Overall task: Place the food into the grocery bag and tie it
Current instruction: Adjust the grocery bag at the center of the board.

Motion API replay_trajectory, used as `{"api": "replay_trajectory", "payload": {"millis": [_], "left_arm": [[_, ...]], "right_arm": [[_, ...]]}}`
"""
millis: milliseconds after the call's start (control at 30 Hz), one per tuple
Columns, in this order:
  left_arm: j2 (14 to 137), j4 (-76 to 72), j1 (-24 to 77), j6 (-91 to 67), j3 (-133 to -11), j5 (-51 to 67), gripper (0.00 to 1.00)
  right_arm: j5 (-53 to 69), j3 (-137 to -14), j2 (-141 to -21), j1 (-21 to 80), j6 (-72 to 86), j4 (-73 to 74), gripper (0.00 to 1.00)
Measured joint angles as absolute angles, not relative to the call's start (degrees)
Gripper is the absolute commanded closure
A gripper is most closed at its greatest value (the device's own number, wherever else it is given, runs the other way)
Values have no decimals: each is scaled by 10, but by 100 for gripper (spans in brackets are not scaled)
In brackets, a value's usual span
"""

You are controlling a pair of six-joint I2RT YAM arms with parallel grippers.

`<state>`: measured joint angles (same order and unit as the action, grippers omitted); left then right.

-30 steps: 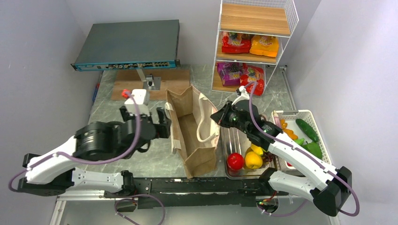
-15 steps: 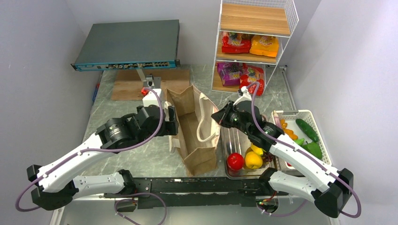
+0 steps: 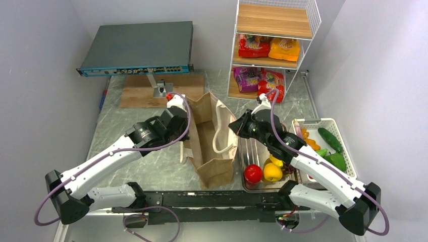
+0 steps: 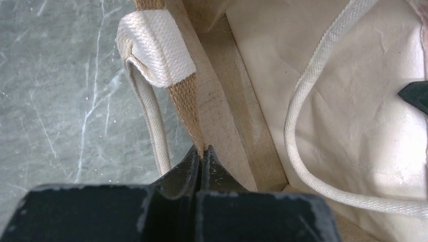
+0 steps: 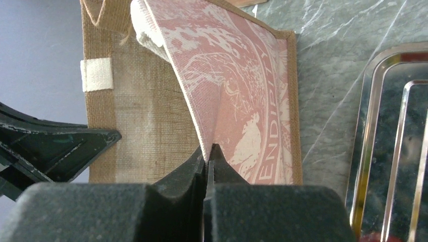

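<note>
The brown grocery bag [image 3: 209, 151] stands open mid-table, its cream rope handles hanging at the rims. My left gripper [image 3: 183, 132] is shut on the bag's left rim; in the left wrist view the jaws [image 4: 203, 152] pinch the woven edge beside a handle [image 4: 151, 116]. My right gripper [image 3: 235, 126] grips the right wall, jaws [image 5: 208, 151] closed on the printed panel [image 5: 242, 101]. Food lies outside the bag: a red apple [image 3: 253, 173] and yellow fruit [image 3: 272, 172] on a metal tray [image 3: 248, 148], a cucumber [image 3: 329, 139], snack packets [image 3: 254, 46] on the shelf.
A white basket [image 3: 323, 124] of vegetables sits at the right. A wire shelf rack [image 3: 275, 20] stands at the back right. A grey equipment box [image 3: 136, 48] and a wooden board [image 3: 136, 92] lie at the back left.
My left arm swung right to the bag's left rim and its jaws closed on it. The right arm stayed at the right wall.
</note>
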<state>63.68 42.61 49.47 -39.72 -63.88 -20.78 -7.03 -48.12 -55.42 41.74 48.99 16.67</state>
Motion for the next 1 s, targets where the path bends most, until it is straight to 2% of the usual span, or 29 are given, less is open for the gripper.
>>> {"api": "replay_trajectory", "payload": {"millis": [100,200,633,1000], "left_arm": [[649,418,493,-372,-646,-203,100],[656,412,492,-349,-655,-197,100],[670,387,478,-273,-676,-142,100],[667,377,478,-245,-736,-129,100]], "right_arm": [[-70,-489,-556,417,465,180,38],[-70,-538,-572,417,432,217,26],[-59,-824,-678,429,340,351,27],[-69,-840,-769,462,341,375,27]]}}
